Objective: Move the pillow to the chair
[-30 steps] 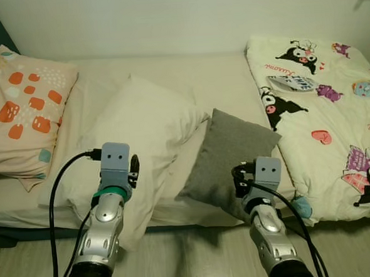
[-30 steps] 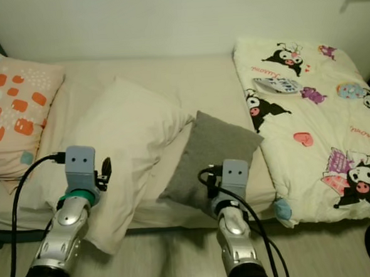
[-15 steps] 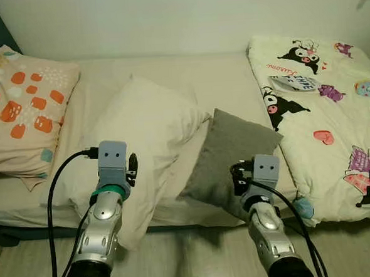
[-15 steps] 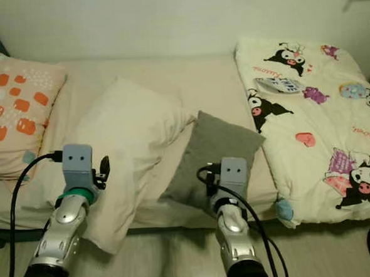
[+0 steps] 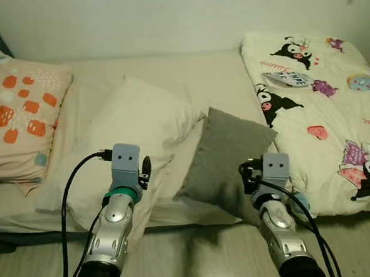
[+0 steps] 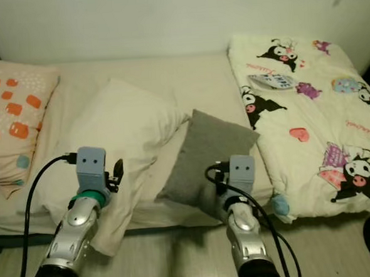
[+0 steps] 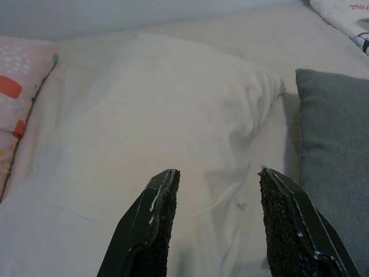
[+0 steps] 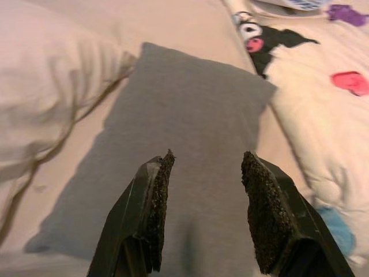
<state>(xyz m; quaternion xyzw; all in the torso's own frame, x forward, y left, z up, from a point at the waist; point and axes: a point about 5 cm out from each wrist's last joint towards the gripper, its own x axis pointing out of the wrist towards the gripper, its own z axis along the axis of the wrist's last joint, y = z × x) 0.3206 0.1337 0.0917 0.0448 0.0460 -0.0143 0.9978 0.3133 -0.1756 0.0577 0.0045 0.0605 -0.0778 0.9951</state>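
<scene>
— On the bed [image 5: 187, 75], from the left eye view, what lies where?

— A white pillow [image 5: 134, 126] sits in the middle, tilted, its lower corner hanging over the near edge. Just beside it, to the robot's right, is a grey pillow [image 5: 226, 151], touching the white one's corner. An orange-patterned pillow [image 5: 17, 117] lies at the far left, and a cartoon quilt [image 5: 321, 99] covers the right side.

— And the arms?

— The left gripper [image 5: 146, 172] hovers over the lower part of the white pillow. The right gripper [image 5: 247, 178] is at the near edge of the grey pillow. I cannot tell finger spread from here.

— Does the right eye view add anything?

— Same layout. Wood floor [image 6: 180, 264] shows below the bed, between the two arms.

— Left wrist view?

— Its fingers [image 7: 158, 216] are spread apart with nothing between them, poised above the white pillow. The grey pillow shows at one side, the orange-patterned pillow at the other.

— Right wrist view?

— Its fingers [image 8: 155, 202] are also parted and empty, directly over the grey pillow, well above its surface. The quilt lies beside it, the white pillow on the other side.
</scene>
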